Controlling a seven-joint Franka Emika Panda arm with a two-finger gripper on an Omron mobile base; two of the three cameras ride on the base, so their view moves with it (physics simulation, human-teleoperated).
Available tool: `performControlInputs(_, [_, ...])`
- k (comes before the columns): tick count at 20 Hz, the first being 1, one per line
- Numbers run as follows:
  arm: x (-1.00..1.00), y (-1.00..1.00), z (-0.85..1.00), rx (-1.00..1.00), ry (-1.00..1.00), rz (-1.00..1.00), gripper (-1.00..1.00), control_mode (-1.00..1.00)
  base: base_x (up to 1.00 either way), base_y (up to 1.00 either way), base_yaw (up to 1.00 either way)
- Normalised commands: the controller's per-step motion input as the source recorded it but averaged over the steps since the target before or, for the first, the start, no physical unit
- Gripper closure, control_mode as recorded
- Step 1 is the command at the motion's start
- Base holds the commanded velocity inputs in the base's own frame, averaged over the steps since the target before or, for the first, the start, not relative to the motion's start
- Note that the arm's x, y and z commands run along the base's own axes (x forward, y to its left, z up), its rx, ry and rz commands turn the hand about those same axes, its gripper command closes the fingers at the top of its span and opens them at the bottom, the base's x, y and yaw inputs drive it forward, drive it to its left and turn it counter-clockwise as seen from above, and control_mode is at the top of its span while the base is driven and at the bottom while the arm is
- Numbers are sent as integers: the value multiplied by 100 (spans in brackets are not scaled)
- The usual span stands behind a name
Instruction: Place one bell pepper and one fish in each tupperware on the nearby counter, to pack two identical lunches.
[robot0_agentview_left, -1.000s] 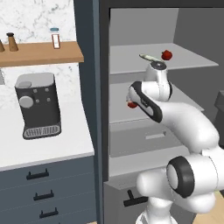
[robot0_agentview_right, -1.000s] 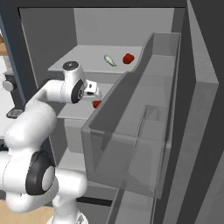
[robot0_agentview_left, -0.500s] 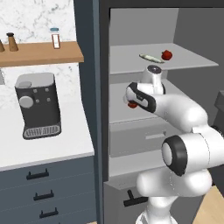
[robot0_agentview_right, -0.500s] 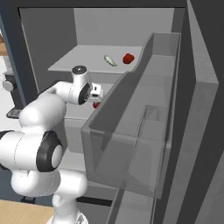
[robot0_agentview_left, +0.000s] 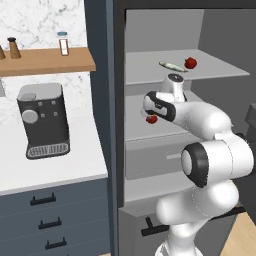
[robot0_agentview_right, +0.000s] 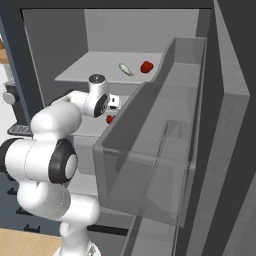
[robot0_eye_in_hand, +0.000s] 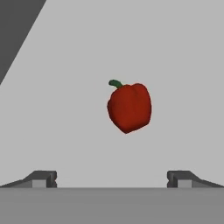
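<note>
Reaching into the open fridge, the arm has its gripper (robot0_eye_in_hand: 112, 179) pointed at a red pepper (robot0_eye_in_hand: 129, 107) on the middle shelf (robot0_agentview_left: 137, 127). The two finger tips stand wide apart with nothing between them, and the pepper lies a little ahead, centred in the gap but not yet touched.

To my eye the job is barely begun. Nothing is held, nothing looks packed, and I cannot see either tupperware from where I stand. The white counter (robot0_agentview_left: 75, 167) to the left of the fridge carries a dark coffee machine (robot0_agentview_left: 44, 120) and no trays on the part I can see. So both lunches seem still to be made: this pepper first, I would guess, then a fish, then the same again.

Counting what shows: two red peppers, one ahead of the gripper on the middle shelf and a second pepper (robot0_agentview_left: 190, 63) on the top shelf (robot0_agentview_left: 220, 70). One pale, slim fish (robot0_agentview_left: 171, 66) lies on that top shelf just beside the second pepper. I see no second fish; it may be hidden behind the arm or the fridge door. On the wooden wall shelf (robot0_agentview_left: 45, 60) above the counter stand a few small bottles, which play no part here.
</note>
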Motion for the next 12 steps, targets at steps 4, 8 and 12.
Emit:
performControlInputs(4, [24,0,-12,0,0,0,-100,-100,0,0,0])
performControlInputs(8, [19,0,-29,0,0,0,-100,-100,0,0,0])
performControlInputs(12, [18,0,-29,0,0,0,-100,-100,0,0,0])
